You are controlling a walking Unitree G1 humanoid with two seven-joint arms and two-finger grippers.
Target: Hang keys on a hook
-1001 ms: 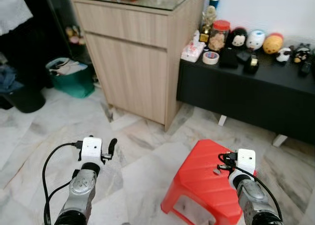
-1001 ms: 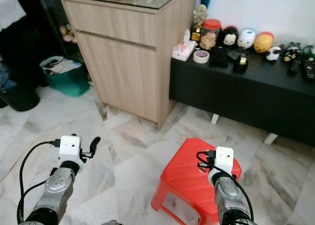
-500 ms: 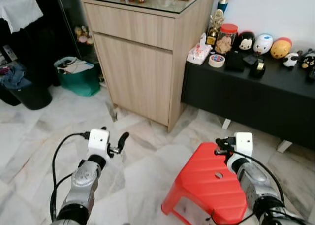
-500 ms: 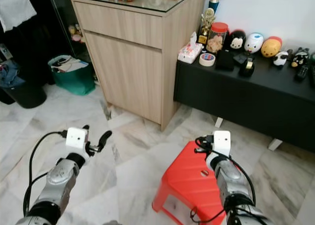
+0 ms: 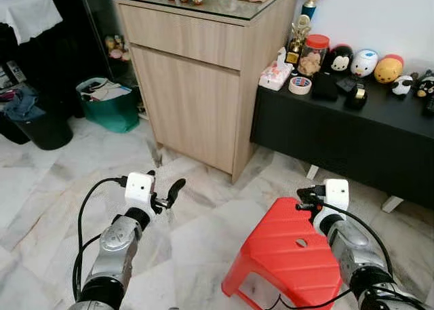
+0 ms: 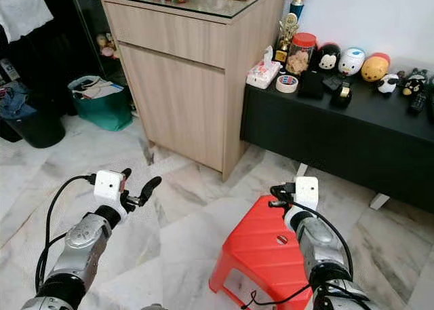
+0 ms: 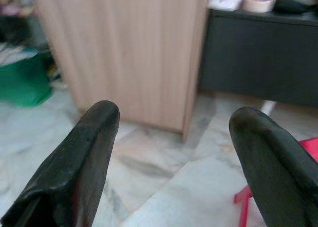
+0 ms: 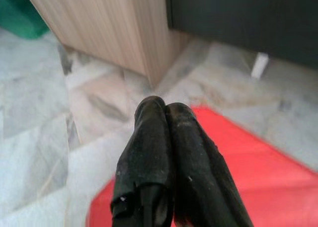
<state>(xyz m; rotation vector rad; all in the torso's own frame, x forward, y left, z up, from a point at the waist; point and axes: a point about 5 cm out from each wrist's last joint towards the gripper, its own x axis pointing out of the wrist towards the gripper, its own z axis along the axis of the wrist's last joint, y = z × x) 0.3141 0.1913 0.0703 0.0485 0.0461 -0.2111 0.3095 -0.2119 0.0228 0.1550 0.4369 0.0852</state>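
Note:
My left gripper [image 5: 167,190] is held out over the marble floor [image 5: 61,188], short of the wooden cabinet [image 5: 196,86]. It is open, and in the left wrist view its two black fingers [image 7: 84,152] stand wide apart around bare floor and the cabinet's base. My right gripper [image 5: 302,197] hovers at the far edge of a red plastic stool [image 5: 291,256]. It is shut, and in the right wrist view its fingertips [image 8: 161,113] press together with nothing visible between them.
A low black bench [image 5: 339,130] right of the cabinet carries a tissue pack, a tape roll, a jar and several toy figures. A green bin [image 5: 108,110] and a black bin [image 5: 44,130] stand at the left. Open floor lies between the arms.
The camera has tilted up and shifted, so the cabinet top and bench show more fully. Both arms sit a little higher and further forward. Neither gripper has changed state.

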